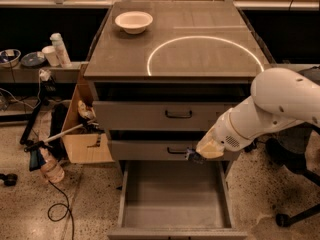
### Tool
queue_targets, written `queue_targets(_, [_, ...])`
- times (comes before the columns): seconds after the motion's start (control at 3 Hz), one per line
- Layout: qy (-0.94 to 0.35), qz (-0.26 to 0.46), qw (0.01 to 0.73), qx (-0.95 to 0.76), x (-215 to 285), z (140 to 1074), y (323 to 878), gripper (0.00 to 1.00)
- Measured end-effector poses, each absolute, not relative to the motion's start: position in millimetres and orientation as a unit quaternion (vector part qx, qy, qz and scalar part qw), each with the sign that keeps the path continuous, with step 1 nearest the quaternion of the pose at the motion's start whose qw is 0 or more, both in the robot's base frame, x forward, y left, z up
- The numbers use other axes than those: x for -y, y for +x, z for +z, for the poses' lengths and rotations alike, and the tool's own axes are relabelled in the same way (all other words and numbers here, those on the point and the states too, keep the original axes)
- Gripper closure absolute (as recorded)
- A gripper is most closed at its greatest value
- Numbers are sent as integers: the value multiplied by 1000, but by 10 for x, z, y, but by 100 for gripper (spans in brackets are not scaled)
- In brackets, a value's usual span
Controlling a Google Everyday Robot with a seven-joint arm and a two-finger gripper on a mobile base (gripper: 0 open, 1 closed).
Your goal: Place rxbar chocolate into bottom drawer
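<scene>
The bottom drawer [175, 199] is pulled out toward me, and its plain grey floor is bare. My gripper [194, 156] hangs at the end of the white arm, in front of the middle drawer's right half and just above the back of the open drawer. It is shut on the rxbar chocolate [191, 156]. Only a small dark end of the bar sticks out to the left of the wrist; the rest is hidden by the wrist.
The two upper drawers [178, 115] are closed. A white bowl [133, 21] sits on the cabinet top at the back left. A cardboard box [85, 136] and a bottle on a cord [50, 168] are on the floor to the left. A chair base [295, 214] is to the right.
</scene>
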State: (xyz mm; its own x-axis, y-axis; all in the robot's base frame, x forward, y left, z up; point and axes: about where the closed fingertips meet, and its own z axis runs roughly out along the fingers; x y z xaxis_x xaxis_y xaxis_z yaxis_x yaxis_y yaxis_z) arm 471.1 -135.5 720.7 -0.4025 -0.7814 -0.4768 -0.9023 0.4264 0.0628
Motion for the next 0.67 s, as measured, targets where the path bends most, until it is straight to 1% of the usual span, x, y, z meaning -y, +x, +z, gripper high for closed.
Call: queue_targets(0.67, [-500,158,184,-832,1338,6845,4752,100])
